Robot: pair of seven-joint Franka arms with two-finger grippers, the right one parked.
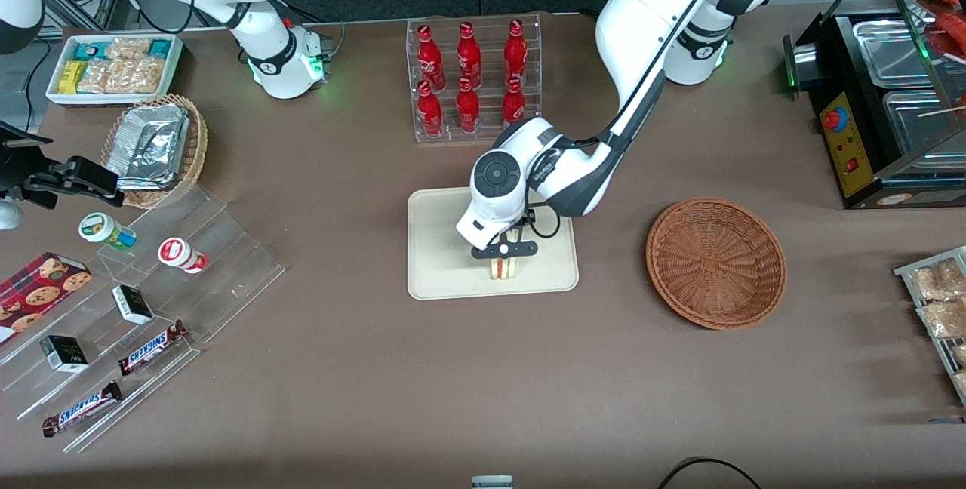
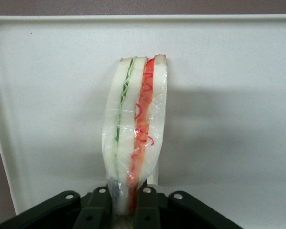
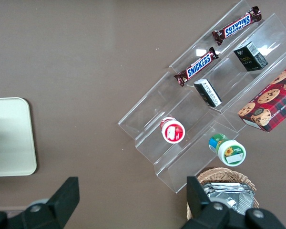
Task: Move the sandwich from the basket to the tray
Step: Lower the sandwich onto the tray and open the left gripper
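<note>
The sandwich [image 1: 504, 268] is a wrapped wedge of pale bread with red and green filling [image 2: 136, 126]. It stands on edge over the cream tray [image 1: 438, 278], its lower end at or just above the tray floor [image 2: 229, 119]. My gripper [image 1: 504, 250] is shut on it, the black fingers [image 2: 148, 205] pinching its narrow end from both sides. The reddish-brown wicker basket [image 1: 715, 261] lies empty beside the tray, toward the working arm's end of the table.
A rack of red bottles [image 1: 472, 78] stands farther from the front camera than the tray. A clear stepped display [image 1: 151, 278] with snacks, a tan basket of foil containers [image 1: 155, 146] and a white snack bin [image 1: 113, 66] lie toward the parked arm's end. A black food warmer [image 1: 883, 96] stands at the working arm's end.
</note>
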